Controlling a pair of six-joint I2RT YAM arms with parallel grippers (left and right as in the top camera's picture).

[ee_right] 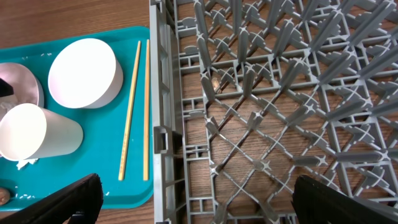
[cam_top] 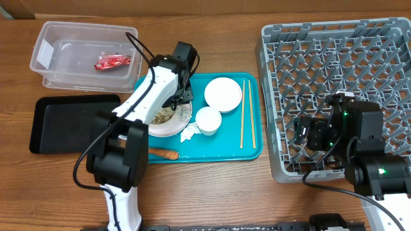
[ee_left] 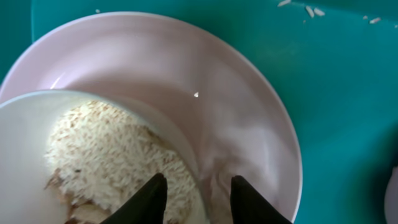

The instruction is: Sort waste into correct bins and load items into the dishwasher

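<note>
- Room to move: the teal tray [ee_left: 348, 93] is pretty packed. The plate [ee_left: 249, 93] is at its left end, two white cups [ee_right: 84, 73] are mid-tray and the chopsticks [ee_right: 132, 112] run just inside its right edge, right beside the dish rack [ee_right: 280, 93] wall.
- The tabletop [cam_top: 212, 192] below the tray is bare. The carrot [cam_top: 164, 153] lies on the tray, at its lower left corner. The tissue [cam_top: 188, 134] sits between the plate and the nearer cup.
- The clear tub [cam_top: 48, 38] at upper left holds the red wrapper [cam_top: 113, 61], with the black tray [cam_top: 64, 125] below it.
- The left tool [ee_left: 199, 180] is low over the plate, fingers apart, and a bowl [ee_left: 25, 143] rim runs between them. The food scraps [ee_left: 106, 149] are inside that bowl, just left of the fingers.
- The right tool [ee_right: 198, 186] is spread wide over the rack's lower left corner and grips nothing.
- In the overhead view the left arm hides most of the plate. The wrist view cuts the bowl off at the left and bottom, and I can't tell if either finger touches the rim.
</note>
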